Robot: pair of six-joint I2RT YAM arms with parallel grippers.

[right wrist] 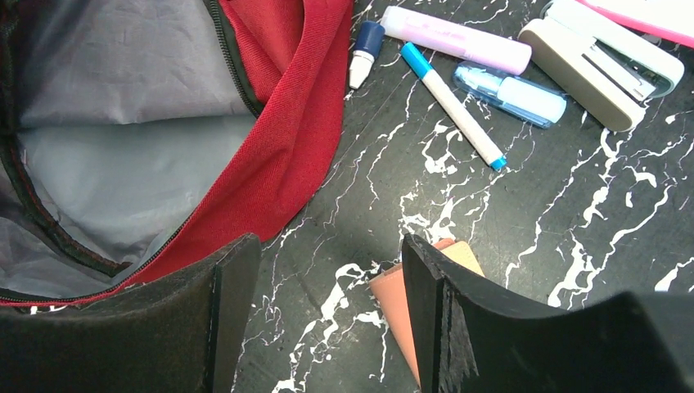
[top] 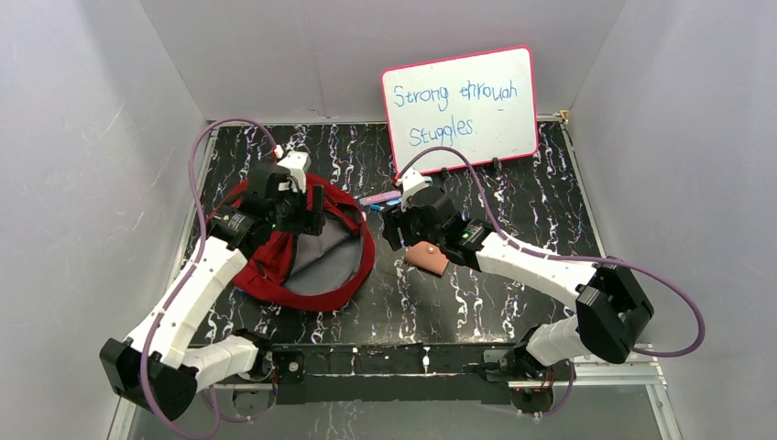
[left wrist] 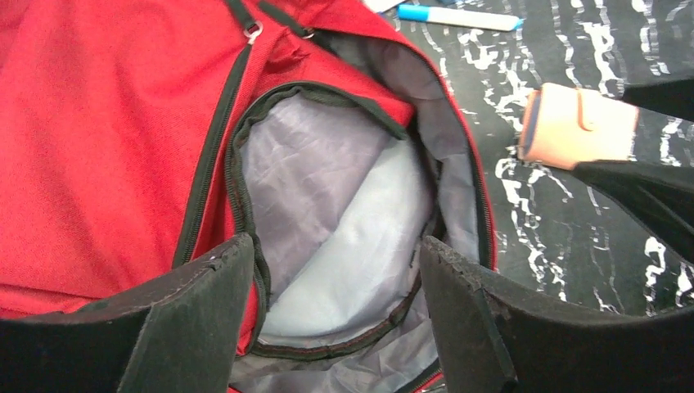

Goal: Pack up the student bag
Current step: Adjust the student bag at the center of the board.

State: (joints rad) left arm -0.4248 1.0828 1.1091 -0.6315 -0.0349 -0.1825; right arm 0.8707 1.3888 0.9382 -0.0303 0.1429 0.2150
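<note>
The student bag point(top: 307, 261) is a red backpack lying open on the left of the table, its grey lining point(left wrist: 327, 188) exposed. My left gripper point(left wrist: 335, 250) hovers open over the bag's mouth point(top: 311, 209), with nothing between its fingers. My right gripper point(right wrist: 327, 250) is open over the bare table just right of the bag's red edge point(right wrist: 286, 139). A small tan wallet point(right wrist: 391, 301) lies on the table, partly under the right-hand finger point(right wrist: 425, 286) and not gripped. From the left wrist the wallet point(left wrist: 577, 127) shows beside the right gripper's dark fingers point(left wrist: 646, 188).
Beyond the right gripper lie a blue-capped white pen point(right wrist: 454, 106), a pink highlighter point(right wrist: 458, 37), a small blue-capped tube point(right wrist: 364, 51), a pale blue item point(right wrist: 511, 94) and a grey stapler point(right wrist: 601, 70). A pink-framed whiteboard point(top: 460, 101) leans at the back wall.
</note>
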